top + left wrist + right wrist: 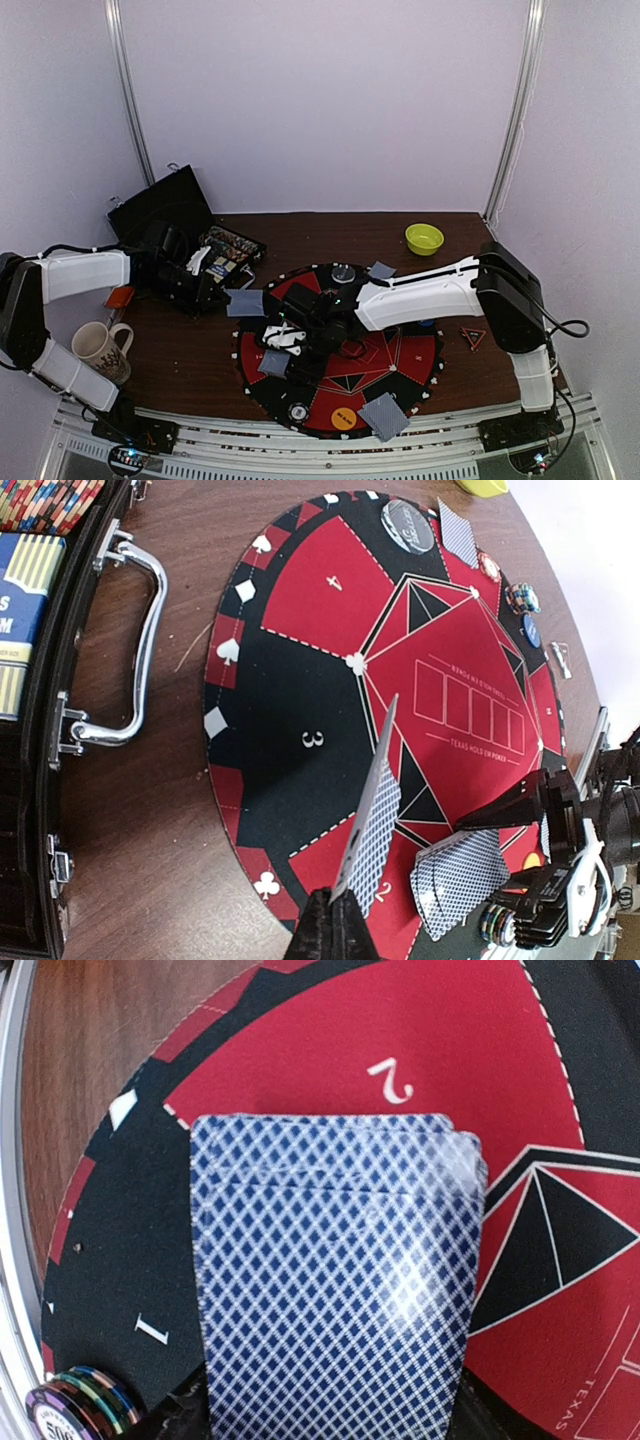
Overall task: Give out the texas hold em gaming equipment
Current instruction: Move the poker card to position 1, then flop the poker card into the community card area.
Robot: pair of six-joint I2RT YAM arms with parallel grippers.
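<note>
My left gripper (pixel 338 920) is shut on two blue-backed playing cards (pixel 375 815), held on edge above the left side of the round red-and-black mat (pixel 310 590). In the top view this gripper (pixel 222 297) and its cards (pixel 245 303) sit at the mat's left rim. My right gripper (pixel 335 1422) is shut on a stack of blue-backed cards (pixel 335 1280) over the mat sections 1 and 2. The top view shows it (pixel 281 350) with the cards (pixel 272 363). A striped chip stack (pixel 85 1402) stands beside it.
An open black case (pixel 165 212) with chips and a card box lies at the back left, its handle (pixel 140 640) near the mat. A mug (pixel 100 347), a lime-green bowl (pixel 424 238), dealt cards (pixel 384 415), an orange disc (pixel 343 417) and a red triangle (pixel 473 337) are around.
</note>
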